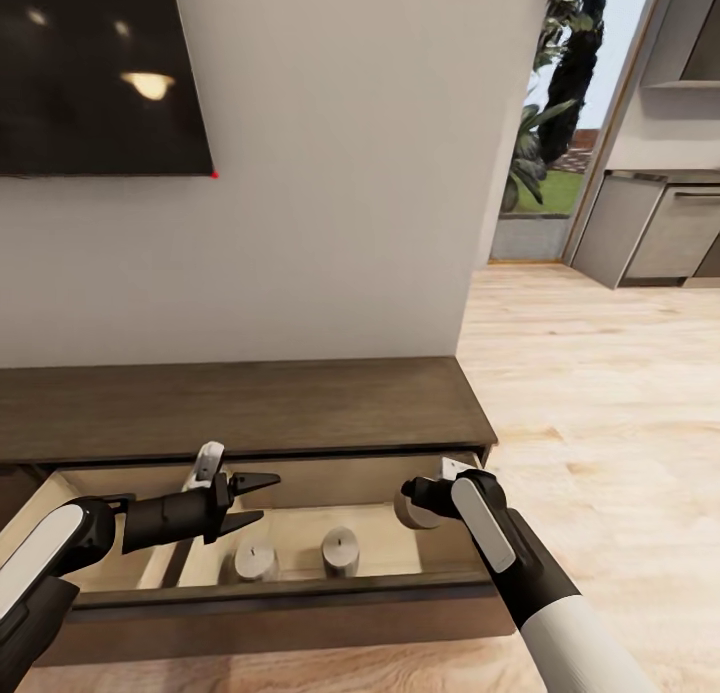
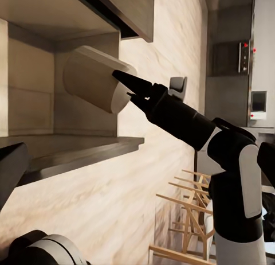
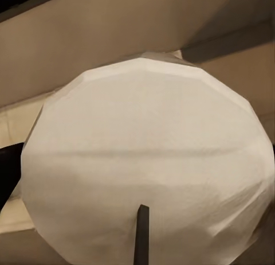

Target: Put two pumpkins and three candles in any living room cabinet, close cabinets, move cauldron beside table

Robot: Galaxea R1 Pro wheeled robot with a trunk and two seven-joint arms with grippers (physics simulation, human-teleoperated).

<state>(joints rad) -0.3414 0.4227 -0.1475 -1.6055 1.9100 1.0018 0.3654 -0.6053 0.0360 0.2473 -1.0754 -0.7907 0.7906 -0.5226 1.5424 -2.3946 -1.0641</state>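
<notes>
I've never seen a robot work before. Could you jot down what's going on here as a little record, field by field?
Place: long dark wood cabinet below a wall screen
Drawer: open drawer, pale inside
Already in the drawer: two candles, upright
Right pincer: shut on a third candle, held over the drawer's right end
Left pincer: open, empty, over the drawer
Pumpkins: cannot tell from these pictures

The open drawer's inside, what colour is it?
Pale beige drawer inside, clearest in the head view.
</notes>
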